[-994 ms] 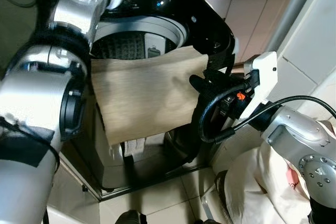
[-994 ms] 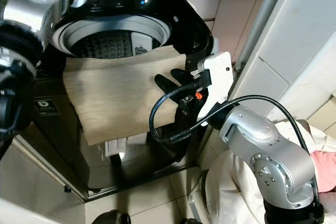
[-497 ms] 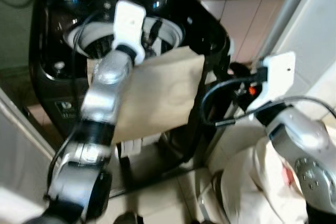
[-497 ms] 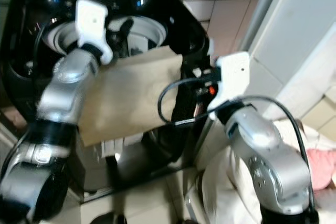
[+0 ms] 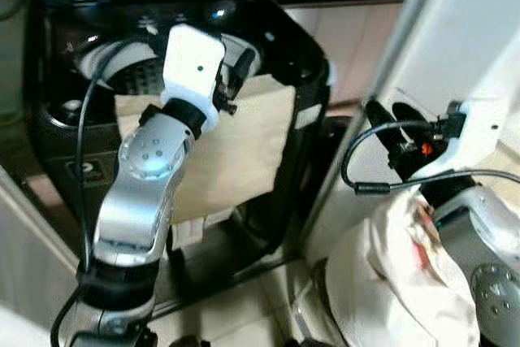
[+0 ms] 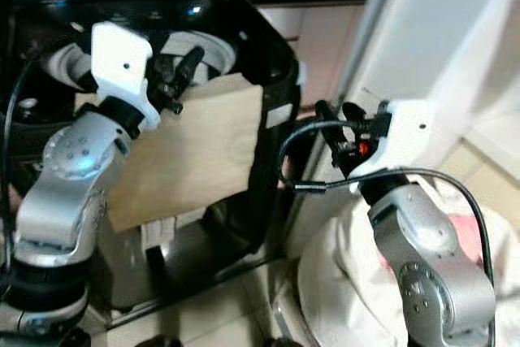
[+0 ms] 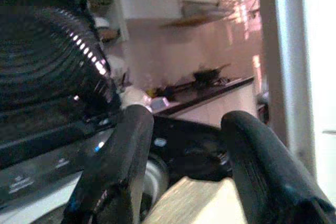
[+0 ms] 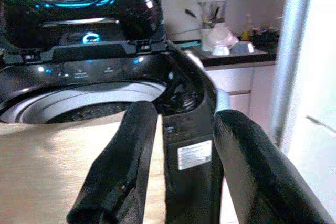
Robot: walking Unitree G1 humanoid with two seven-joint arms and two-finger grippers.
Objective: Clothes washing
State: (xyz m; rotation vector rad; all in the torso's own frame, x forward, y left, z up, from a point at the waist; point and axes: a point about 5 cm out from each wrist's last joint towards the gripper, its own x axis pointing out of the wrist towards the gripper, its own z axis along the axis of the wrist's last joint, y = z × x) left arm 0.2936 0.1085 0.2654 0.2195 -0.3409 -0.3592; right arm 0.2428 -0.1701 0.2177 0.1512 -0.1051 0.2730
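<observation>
A tan cloth (image 5: 236, 144) drapes over the front rim of the open washer (image 5: 301, 54), hanging down its front. The left gripper (image 5: 231, 67) hovers above the cloth, its 2 fingers spread and empty. The right gripper (image 5: 382, 119) hangs beside the washer, fingers apart, holding nothing.

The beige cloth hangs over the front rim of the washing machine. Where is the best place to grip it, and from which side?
Probably the cloth's top edge, where it folds over the washing machine's rim. Come from above with the open left gripper hovering there: that edge lies exposed, while the rest hangs flat against the front.
</observation>
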